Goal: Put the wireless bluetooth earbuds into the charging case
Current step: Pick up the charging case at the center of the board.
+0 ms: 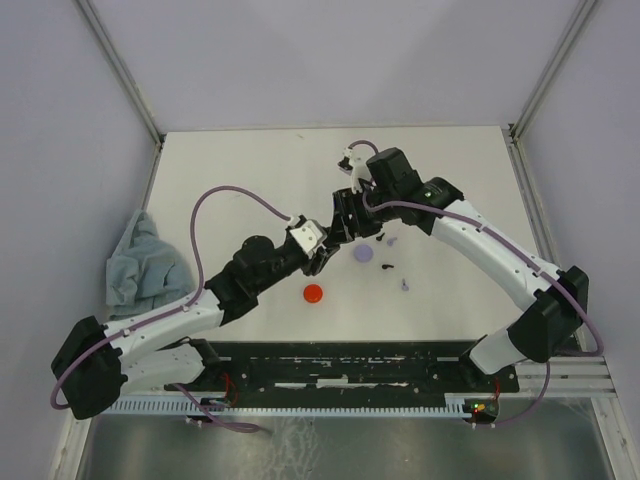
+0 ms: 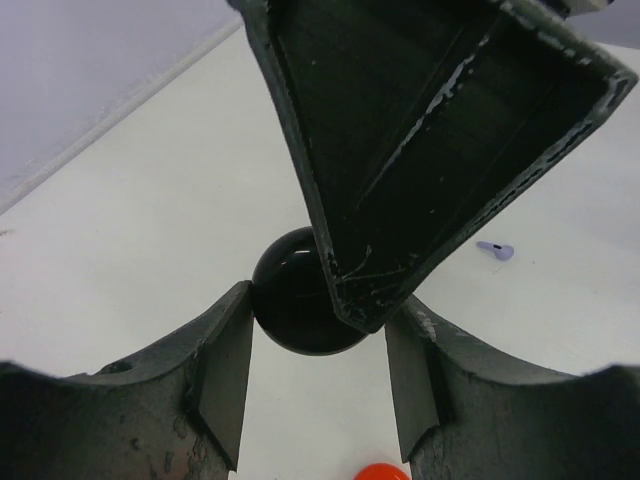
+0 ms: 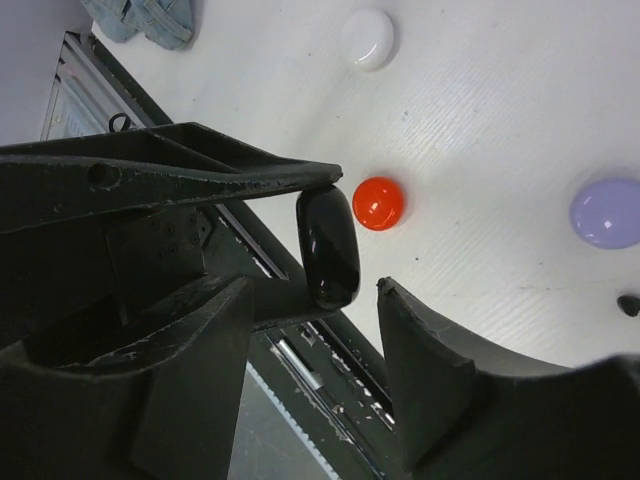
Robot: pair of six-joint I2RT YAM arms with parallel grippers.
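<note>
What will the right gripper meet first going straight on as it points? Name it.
The black case, held on edge by the left gripper. It seems to sit just ahead of the right gripper, between its open jaws.

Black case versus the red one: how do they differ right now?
The black case is pinched in the left gripper; the red case lies free on the table. The black case stands on edge, the red case flat. Both are round and glossy.
</note>
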